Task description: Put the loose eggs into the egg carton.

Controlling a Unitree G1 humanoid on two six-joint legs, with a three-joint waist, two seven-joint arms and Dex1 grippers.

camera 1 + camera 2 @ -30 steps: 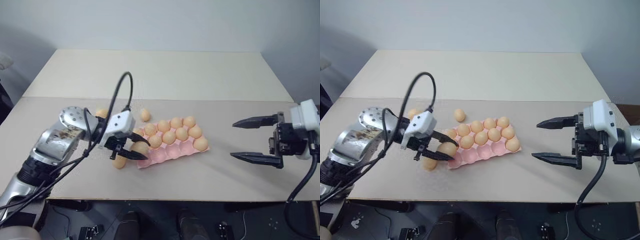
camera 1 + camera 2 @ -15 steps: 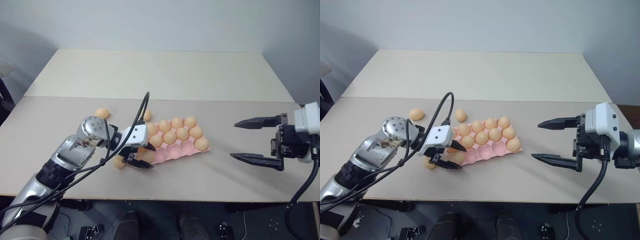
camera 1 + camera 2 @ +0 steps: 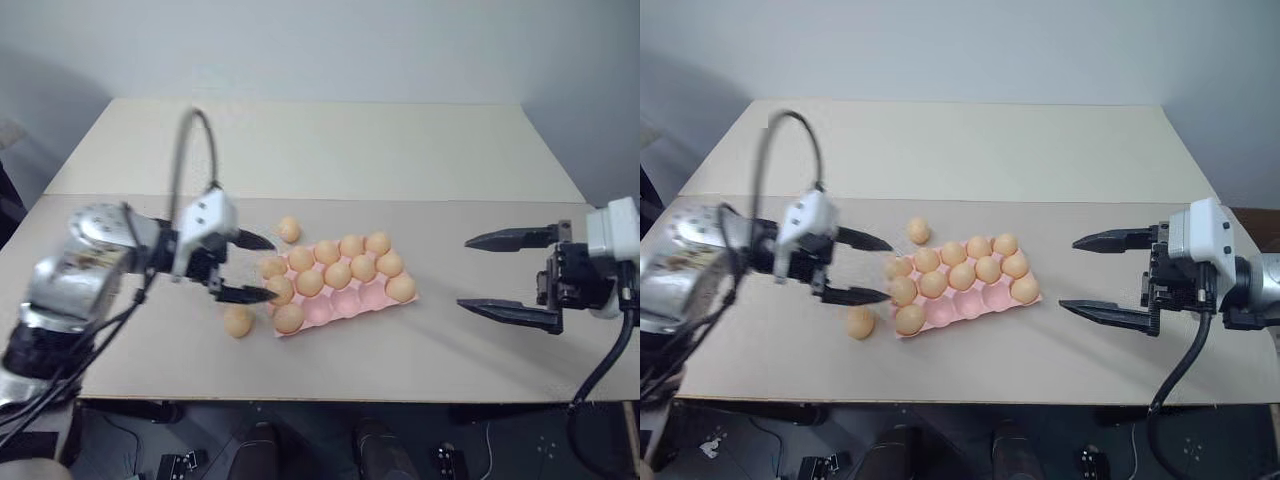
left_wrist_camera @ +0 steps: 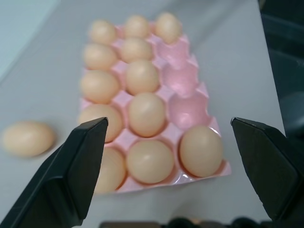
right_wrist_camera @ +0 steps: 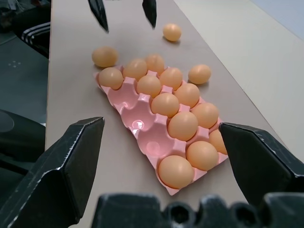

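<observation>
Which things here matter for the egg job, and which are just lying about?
Job:
- three loose eggs on the table
- egg carton, three cups empty
- left gripper, open

Not in play:
- twelve seated eggs
- table
- right gripper, open, apart from the carton

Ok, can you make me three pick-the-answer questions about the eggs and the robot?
1. Where are the empty cups in the egg carton?
A) the row nearest the robot
B) the middle row
C) the farthest row

2. What colour is the egg carton?
A) blue
B) pink
C) green

3. The left end effector is:
A) shut on an egg
B) open, gripping nothing
C) shut and empty

Answers:
1 A: the bare cups run along the carton's near edge.
2 B: the tray is pale pink.
3 B: its two black fingers stand wide apart.
</observation>
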